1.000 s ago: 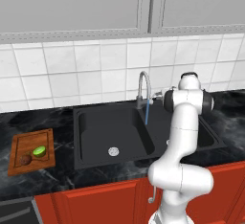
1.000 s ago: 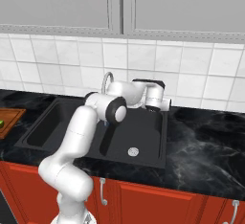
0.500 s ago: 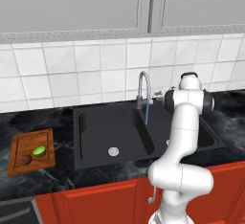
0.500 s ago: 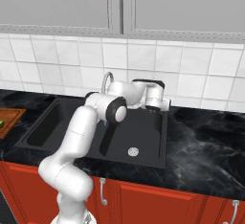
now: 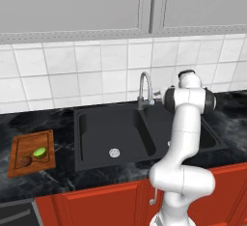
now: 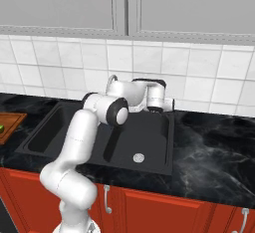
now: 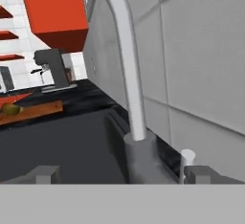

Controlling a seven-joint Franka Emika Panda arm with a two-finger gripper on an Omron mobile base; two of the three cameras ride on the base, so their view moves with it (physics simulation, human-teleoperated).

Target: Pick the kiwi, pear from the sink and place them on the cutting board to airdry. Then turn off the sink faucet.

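Note:
The silver sink faucet (image 5: 144, 91) rises behind the black sink (image 5: 96, 140). My gripper (image 7: 123, 175) is open right at the faucet's foot, one fingertip (image 7: 45, 174) on each side of the dark base (image 7: 141, 157). The small lever (image 7: 187, 158) stands beside the right fingertip. In the right base view the gripper (image 6: 155, 109) hangs over the sink's back rim. The cutting board (image 5: 30, 155) lies on the counter left of the sink. On it rest a brown kiwi (image 5: 25, 161) and a green pear (image 5: 39, 152). Both basins hold no fruit.
A tiled wall (image 5: 96, 70) stands close behind the faucet, with cabinets (image 5: 120, 3) above. A coffee machine (image 7: 55, 70) sits far along the counter beyond the board. Black marble counter (image 6: 214, 142) stretches right of the sink.
The jaws have spread wide open while the arm stayed by the faucet. The bluish water stream seen under the spout earlier does not show now.

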